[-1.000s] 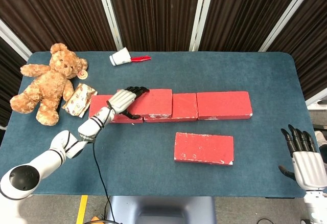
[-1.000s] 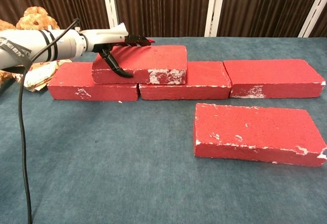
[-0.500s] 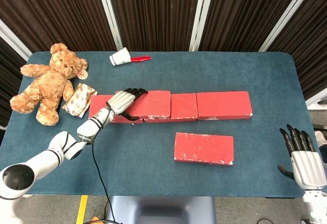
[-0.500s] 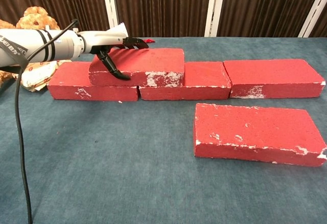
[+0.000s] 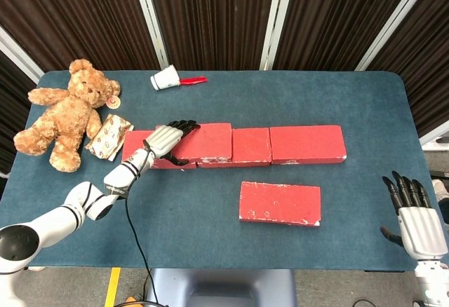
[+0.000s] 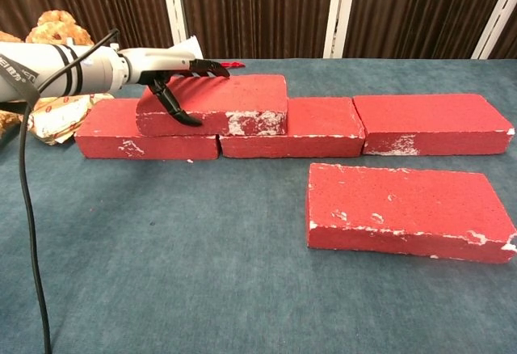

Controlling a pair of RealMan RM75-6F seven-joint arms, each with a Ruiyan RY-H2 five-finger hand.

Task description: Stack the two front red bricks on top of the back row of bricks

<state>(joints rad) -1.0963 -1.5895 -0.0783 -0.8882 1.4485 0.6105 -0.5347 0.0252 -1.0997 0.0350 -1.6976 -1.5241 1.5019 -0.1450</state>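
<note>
Change: stacked brick (image 5: 202, 141) and left hand (image 5: 166, 139) have slid toward nine o'clock.
Head view: fingers lie over the brick's left end atop the back row (image 5: 307, 144); front brick (image 5: 280, 202) on worktop (image 5: 210, 209); right hand (image 5: 419, 226), fingers apart.
Chest view: thumb seemingly against the brick's (image 6: 214, 104) front face.

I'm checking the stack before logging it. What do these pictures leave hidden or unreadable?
- Back of the stacked brick: chest view shows only its front and top; the head view looks straight down.
- Left hand contact: its palm side is hidden by its own back in the head view.
- Right hand: outside the chest view.
- Teddy bear: cut by the chest view's left edge.
- Cup print: too small.
</note>
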